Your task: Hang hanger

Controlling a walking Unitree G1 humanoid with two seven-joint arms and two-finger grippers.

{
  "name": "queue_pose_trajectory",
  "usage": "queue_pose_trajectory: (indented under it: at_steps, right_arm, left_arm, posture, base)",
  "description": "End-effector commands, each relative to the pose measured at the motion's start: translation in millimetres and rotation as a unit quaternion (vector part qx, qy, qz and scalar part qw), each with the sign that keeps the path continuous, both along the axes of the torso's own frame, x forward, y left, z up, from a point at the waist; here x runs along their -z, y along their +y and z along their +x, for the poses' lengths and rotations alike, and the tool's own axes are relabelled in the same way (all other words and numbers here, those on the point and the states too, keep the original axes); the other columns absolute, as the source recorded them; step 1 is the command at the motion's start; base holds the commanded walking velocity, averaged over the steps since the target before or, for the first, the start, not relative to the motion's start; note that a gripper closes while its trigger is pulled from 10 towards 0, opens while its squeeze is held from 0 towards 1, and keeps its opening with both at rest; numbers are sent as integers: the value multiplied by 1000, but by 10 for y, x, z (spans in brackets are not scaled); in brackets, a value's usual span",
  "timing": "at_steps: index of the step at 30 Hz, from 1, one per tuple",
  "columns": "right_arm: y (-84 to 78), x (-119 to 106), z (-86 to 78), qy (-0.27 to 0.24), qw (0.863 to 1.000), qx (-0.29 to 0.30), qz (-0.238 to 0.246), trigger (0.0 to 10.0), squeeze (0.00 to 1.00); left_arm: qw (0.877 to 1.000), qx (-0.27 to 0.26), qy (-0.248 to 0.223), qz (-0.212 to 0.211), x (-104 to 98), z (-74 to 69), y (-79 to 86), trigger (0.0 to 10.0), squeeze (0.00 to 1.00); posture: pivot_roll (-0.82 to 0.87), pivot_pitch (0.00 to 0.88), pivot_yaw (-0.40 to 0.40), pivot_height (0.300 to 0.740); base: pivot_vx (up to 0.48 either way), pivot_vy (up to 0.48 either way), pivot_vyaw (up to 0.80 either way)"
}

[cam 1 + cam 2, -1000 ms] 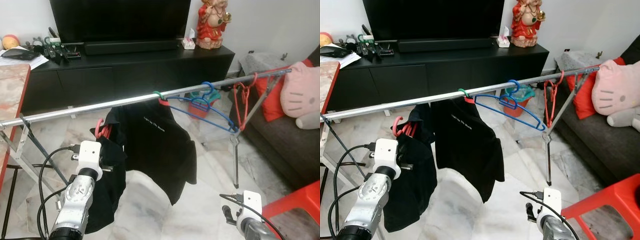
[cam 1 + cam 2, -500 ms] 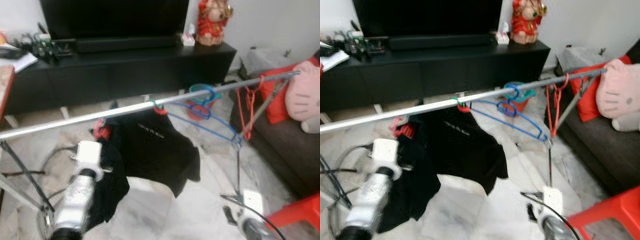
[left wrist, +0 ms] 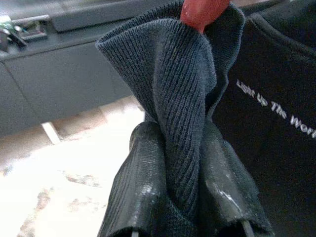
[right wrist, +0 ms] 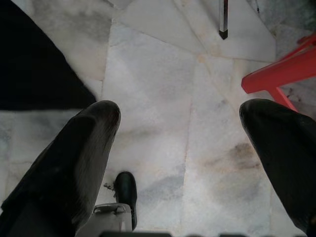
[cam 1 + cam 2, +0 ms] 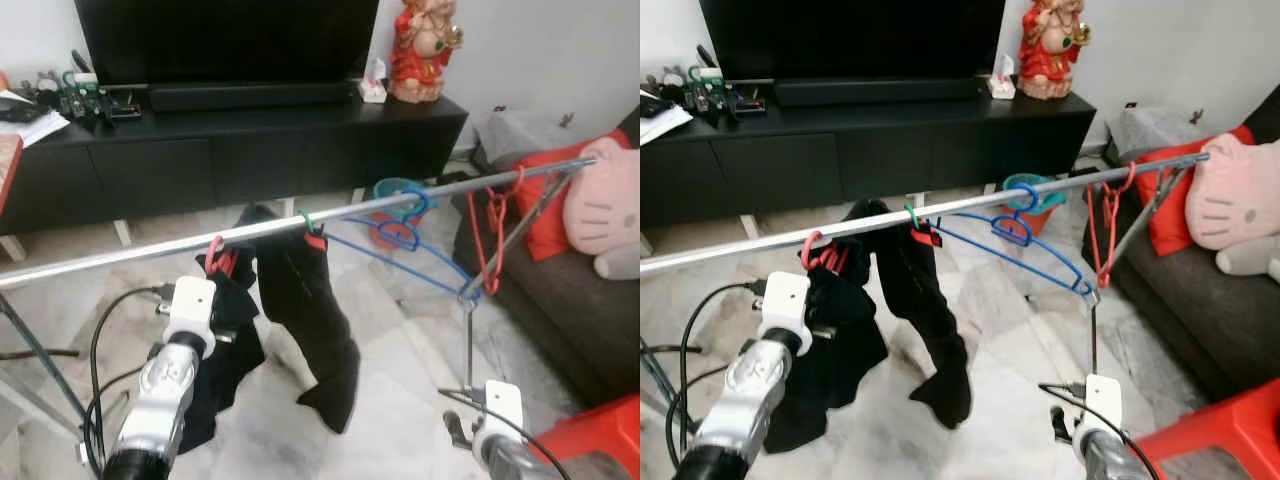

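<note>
While the left arm reaches up toward the metal rail [image 5: 330, 215], the left gripper [image 3: 182, 197] has its two black fingers [image 3: 143, 182] pinched tight on a fold of dark ribbed cloth, the collar of a black garment [image 5: 225, 345] that droops from a red hanger [image 5: 215, 252]. That hanger's hook sits right at the rail, though from where I stand I cannot tell whether it is fully over the bar or just against it. Just beside it hangs a second black shirt [image 5: 315, 320], carried on a hanger with a green hook [image 5: 307, 220] that is plainly over the rail; white lettering shows on its chest in the wrist view. Farther along the bar toward the robot's right comes one blue hanger [image 5: 405, 225], bare, and then one bare red hanger [image 5: 490, 225] near the rail's far end (it dangles close to the grey sofa [image 5: 555, 310] with its pink plush toy [image 5: 600, 195]). The right gripper [image 4: 182, 148] hangs low over the marble floor [image 4: 158, 64], its fingers spread wide with nothing between them, near a red stool [image 5: 590, 440]. Behind the rail stands a black TV cabinet [image 5: 250, 140] with a red figurine [image 5: 422, 45] on top.
</note>
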State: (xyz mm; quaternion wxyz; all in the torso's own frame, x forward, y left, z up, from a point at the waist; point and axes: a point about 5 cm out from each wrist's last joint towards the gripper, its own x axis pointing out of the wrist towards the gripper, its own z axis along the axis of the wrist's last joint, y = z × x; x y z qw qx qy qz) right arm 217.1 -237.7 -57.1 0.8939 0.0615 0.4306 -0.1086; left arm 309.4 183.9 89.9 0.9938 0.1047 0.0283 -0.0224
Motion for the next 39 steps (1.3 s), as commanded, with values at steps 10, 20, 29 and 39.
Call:
queue_pose_trajectory:
  at_steps: [10,20,29,39]
  right_arm:
    - [-84,-22,-4,4,1000,-5,-13,10000,0]
    - [-43,11,-37,4,1000,11,-6,10000,0]
    - [-12,27,-49,4,1000,20,-1,10000,0]
    - [-23,24,-49,4,1000,17,-3,10000,0]
  left_arm:
    - [999,-53,1,4,-158,199,54,10000,0]
    - [995,-77,57,28,-62,296,97,10000,0]
    - [990,-94,99,36,35,303,196,10000,0]
    - [992,-89,88,33,106,196,207,10000,0]
  posture:
    - [25,0,-136,740]
    - [-13,0,-72,740]
    - [-9,0,-62,740]
    - [-6,0,-72,740]
  base:
    - [0,0,0]
    - [0,0,0]
    - [0,0,0]
    - [0,0,0]
